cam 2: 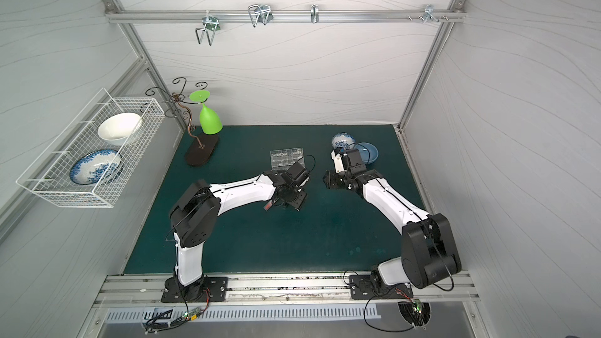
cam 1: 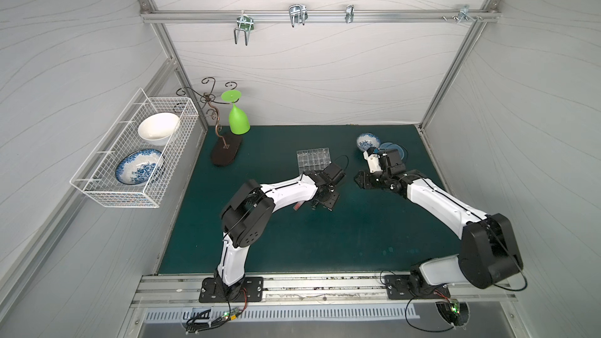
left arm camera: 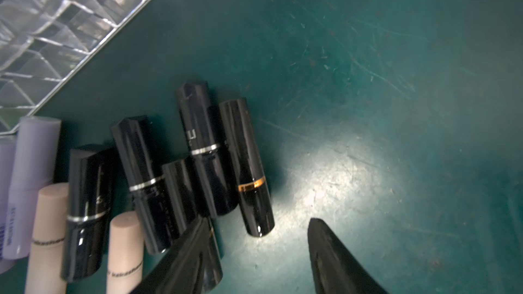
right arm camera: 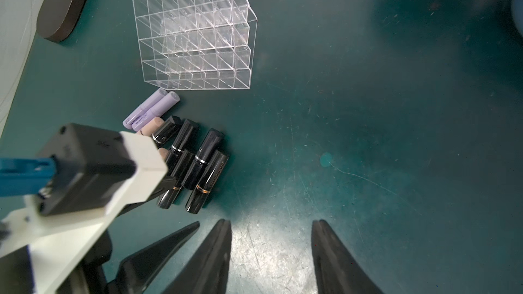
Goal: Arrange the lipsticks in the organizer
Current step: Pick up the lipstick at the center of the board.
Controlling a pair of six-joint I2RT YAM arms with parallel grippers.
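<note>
Several lipsticks lie side by side on the green mat just in front of the clear gridded organizer (right arm camera: 192,32), which is also in both top views (cam 1: 313,159) (cam 2: 287,157). There are glossy black ones (left arm camera: 141,182), two lilac (right arm camera: 152,106) and two pale pink (left arm camera: 49,236). My left gripper (left arm camera: 260,220) hangs open over them. The end of a gold-banded black lipstick (left arm camera: 249,171) lies between its fingertips, untouched. My right gripper (right arm camera: 271,222) is open over bare mat to the right of the pile, holding nothing. The left arm hides most lipsticks in the top views.
A white wire basket (cam 1: 107,190) with two bowls hangs on the left wall. A scrolled metal stand on a dark base (cam 1: 226,154) carries a green glass (cam 1: 239,118) at the back left. A blue-patterned bowl (cam 1: 367,141) and a blue dish (cam 1: 398,149) sit behind my right arm.
</note>
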